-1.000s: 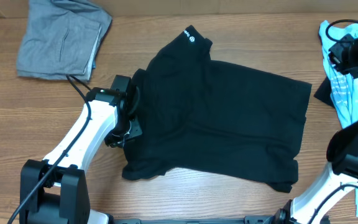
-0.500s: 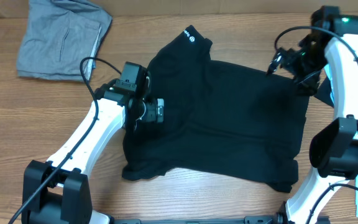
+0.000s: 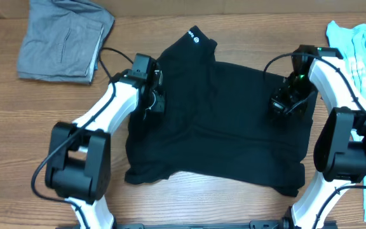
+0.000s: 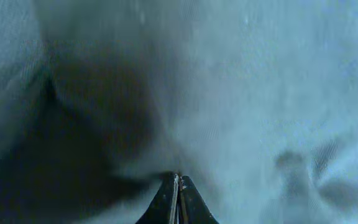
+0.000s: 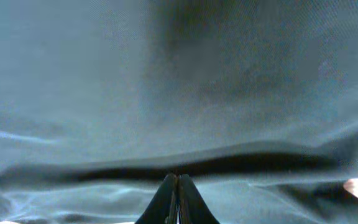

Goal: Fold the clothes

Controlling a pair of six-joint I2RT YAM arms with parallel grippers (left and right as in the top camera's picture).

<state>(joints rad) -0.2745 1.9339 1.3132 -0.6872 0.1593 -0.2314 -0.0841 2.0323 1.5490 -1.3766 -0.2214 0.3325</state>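
The left gripper has its jaws closed tip to tip, nose down over black cloth. The right gripper is likewise pressed shut, at a raised crease in the fabric. Whether either has a pinch of cloth caught between its fingers cannot be told from the wrist views.

Both are moving over the black T-shirt, which lies spread and rumpled across the middle of the wooden table. The left gripper sits at the shirt's left edge, below the sleeve with the small white logo. The right sits near the right edge, toward the upper corner.

The shirt looks light, soft and limp, and would likely sag and bunch rather than keep a shape. Corners, hems or shoulder seams therefore seem the surest places to take hold, one for each gripper.

The count: one black T-shirt, one grey folded garment at the far left corner, one light blue printed shirt at the right edge, and two grippers.
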